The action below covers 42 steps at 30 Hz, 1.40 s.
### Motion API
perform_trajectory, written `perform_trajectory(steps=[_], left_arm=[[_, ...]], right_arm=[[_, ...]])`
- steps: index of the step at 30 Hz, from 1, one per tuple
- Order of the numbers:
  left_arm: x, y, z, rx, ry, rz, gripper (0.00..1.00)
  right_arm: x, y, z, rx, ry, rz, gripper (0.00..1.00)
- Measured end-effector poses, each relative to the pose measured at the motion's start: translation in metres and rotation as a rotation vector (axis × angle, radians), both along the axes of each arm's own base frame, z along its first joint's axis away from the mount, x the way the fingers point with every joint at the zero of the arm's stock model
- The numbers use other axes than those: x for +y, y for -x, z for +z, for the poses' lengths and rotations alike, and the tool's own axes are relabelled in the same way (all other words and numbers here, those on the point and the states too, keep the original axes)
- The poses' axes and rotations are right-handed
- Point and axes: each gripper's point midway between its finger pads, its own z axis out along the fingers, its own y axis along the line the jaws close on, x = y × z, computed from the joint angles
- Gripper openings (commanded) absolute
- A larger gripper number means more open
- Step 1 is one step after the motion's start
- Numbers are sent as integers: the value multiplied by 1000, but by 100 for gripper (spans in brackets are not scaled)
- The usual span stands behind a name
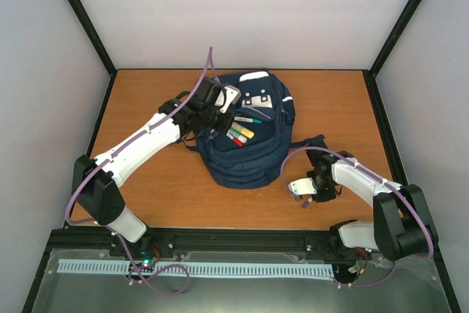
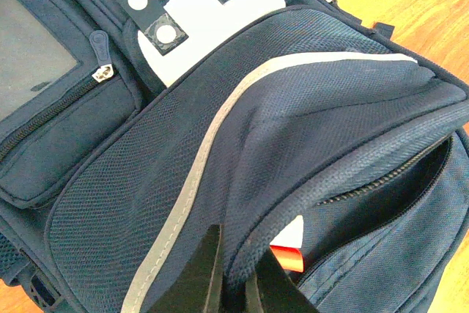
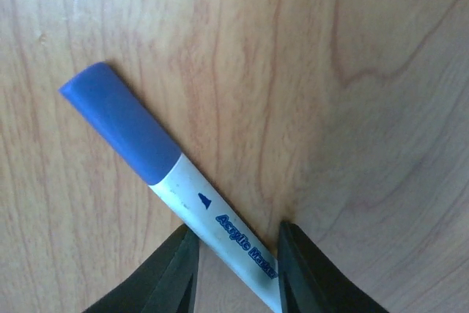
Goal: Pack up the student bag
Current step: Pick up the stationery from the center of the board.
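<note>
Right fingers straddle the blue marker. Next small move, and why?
Probably finish closing the right gripper on the marker before lifting: its fingers flank the barrel but a firm pinch isn't clear, and the left gripper holds a pocket of the student bag open.

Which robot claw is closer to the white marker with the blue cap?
Right. The right gripper straddles the white marker with the blue cap; the left gripper is away at the navy blue fabric backpack, pinching its pocket flap.

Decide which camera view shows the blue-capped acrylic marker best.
Right wrist view: the acrylic marker fills the frame, blue cap and printed label clear, inside the right claw. In the top view it shows only small, poking out from under that claw; the left wrist view shows the student bag, not this marker.
</note>
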Motion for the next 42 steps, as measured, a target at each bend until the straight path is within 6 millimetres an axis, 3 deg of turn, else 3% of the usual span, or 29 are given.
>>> perform_trajectory(steps=[11,19,22,26,29,30,36,42], left_arm=[[0,0,0,1,1,-1,2],[0,0,0,2,2,-2,2],[0,0,0,2,2,-2,2],[-1,0,-2,6,0,-2,2],[-1,0,-4,13,1,-4,2],[-2,0,-4,14,1,-4,2],[-2,1,-4,16,3,-6,2],[-2,1,-4,18,5,-9,2]], right_arm=[[3,2,0,11,-22,-42,9],[23,5,9,18,-72,-57,7],[44,-4,30,-8,-129,-50,7],[90,-24,82,-90,-254,-19,7],[127,-33,129,-151,-365,17,7],[161,-37,175,-211,-478,43,7],[198,-47,206,-283,-538,55,9],[229,-65,192,-405,-472,107,9]])
